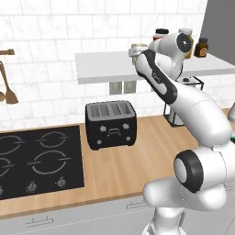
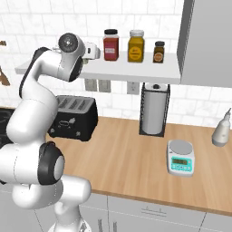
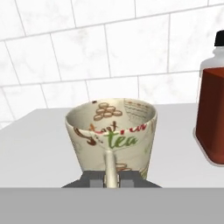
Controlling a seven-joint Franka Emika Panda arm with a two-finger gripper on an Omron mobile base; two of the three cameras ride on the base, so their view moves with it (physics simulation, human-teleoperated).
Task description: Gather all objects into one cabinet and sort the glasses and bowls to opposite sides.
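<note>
A grasp — or a release — of the cream mug printed with "tea" lettering (image 3: pixel 111 135) is judged to be the step in hand, the mug standing upright on the white shelf board (image 3: pixel 39 144) over the wall sockets, just beside the red-filled lidded jar (image 3: pixel 213 118). The two-finger gripper (image 3: pixel 111 179) is seen directly below the mug, its handle rising between the dark fingertips (image 3: pixel 92 179). Whether the handle is pinched cannot be told — next, a firm hold is called for before any lift toward the cabinet.

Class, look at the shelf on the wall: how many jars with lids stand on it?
3, in a row on the shelf, right of the mug: a red jar, a yellow jar and a small brown jar. The arm may hide others.
</note>
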